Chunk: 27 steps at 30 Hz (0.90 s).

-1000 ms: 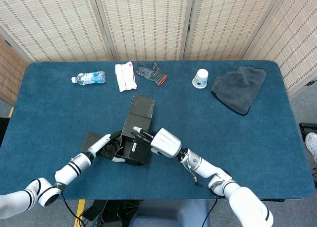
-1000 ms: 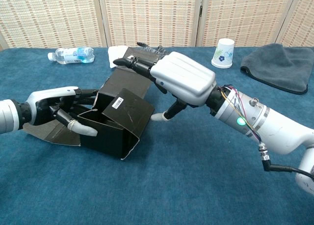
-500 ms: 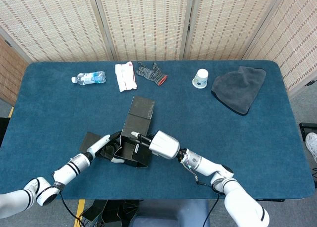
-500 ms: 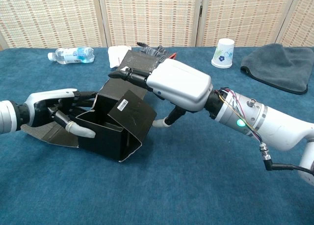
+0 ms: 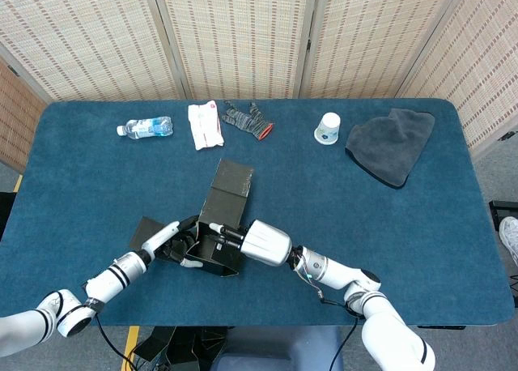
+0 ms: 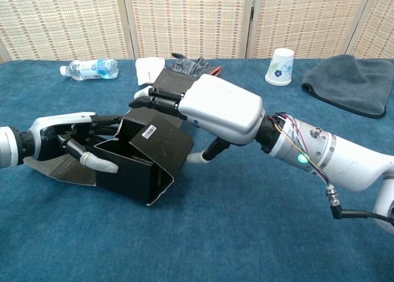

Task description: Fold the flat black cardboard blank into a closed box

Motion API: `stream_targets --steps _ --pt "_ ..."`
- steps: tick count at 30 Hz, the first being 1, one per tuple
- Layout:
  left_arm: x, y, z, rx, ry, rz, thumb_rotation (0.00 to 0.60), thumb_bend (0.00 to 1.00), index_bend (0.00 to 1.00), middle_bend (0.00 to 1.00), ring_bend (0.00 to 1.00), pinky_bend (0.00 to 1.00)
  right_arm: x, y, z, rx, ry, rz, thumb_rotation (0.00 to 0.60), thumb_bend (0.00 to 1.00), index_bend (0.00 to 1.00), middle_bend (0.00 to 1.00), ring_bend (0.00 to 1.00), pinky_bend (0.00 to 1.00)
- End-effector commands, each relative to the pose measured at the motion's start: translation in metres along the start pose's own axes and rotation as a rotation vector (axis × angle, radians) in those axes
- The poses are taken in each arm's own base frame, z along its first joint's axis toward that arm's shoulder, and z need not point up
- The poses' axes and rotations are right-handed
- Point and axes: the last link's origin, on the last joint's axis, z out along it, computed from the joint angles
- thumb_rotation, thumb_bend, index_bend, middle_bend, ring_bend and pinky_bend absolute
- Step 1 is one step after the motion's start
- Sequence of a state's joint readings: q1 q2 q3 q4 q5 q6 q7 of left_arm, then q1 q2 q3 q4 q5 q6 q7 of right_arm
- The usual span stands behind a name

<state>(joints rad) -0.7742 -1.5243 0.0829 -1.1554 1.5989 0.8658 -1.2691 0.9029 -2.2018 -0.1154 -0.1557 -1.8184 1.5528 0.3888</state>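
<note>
The black cardboard box [image 5: 212,249] stands half-formed near the table's front edge, open on top. Its long lid flap [image 5: 231,179] stretches away toward the far side, and another flap [image 5: 148,228] lies flat to the left. In the chest view a side flap with a white barcode label [image 6: 149,129] leans inward over the box [image 6: 132,171]. My left hand [image 5: 174,243] [image 6: 68,140] grips the box's left wall, fingers reaching inside and thumb on the outside. My right hand [image 5: 263,243] [image 6: 218,109] hovers over the box's right side, fingers stretched out above it and thumb reaching down beside it.
Along the far edge lie a water bottle [image 5: 146,127], a white packet [image 5: 205,125], a grey glove [image 5: 248,120], a paper cup [image 5: 327,129] and a dark grey cloth [image 5: 391,144]. Wicker screens stand behind the blue table [image 5: 421,225].
My right hand has slid slightly toward me, still over the box, and its fingers now reach across the top. The box has shifted slightly toward my left hand, which keeps its hold.
</note>
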Motion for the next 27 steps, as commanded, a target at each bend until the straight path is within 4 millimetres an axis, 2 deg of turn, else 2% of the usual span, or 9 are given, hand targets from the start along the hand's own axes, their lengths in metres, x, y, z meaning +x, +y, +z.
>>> stream_targets --steps 1,10,15,27 --pt "0.0006 -0.0004 0.0 0.002 0.0 -0.002 0.6 0.0 0.11 0.21 0.5 0.6 -0.0005 -0.001 0.0004 0.003 -0.001 0.0 0.6 0.05 0.13 0.13 0.68 1.0" --pt "0.0026 -0.0023 -0.0003 0.011 0.002 -0.023 0.6 0.0 0.1 0.21 0.5 0.6 -0.0017 -0.0021 0.0027 0.0 -0.003 0.014 0.6 0.06 0.25 0.21 0.68 1.0" --pt "0.0039 -0.0032 0.0001 0.013 0.001 -0.024 0.6 0.0 0.1 0.21 0.5 0.6 -0.0056 -0.0005 0.002 0.0 -0.036 0.027 0.6 0.06 0.28 0.3 0.7 1.0" --pt "0.0055 -0.0083 0.0022 0.01 0.009 0.009 0.6 0.0 0.1 0.21 0.5 0.6 -0.0082 0.0029 0.0087 0.011 -0.075 0.044 0.6 0.07 0.31 0.33 0.71 1.0"
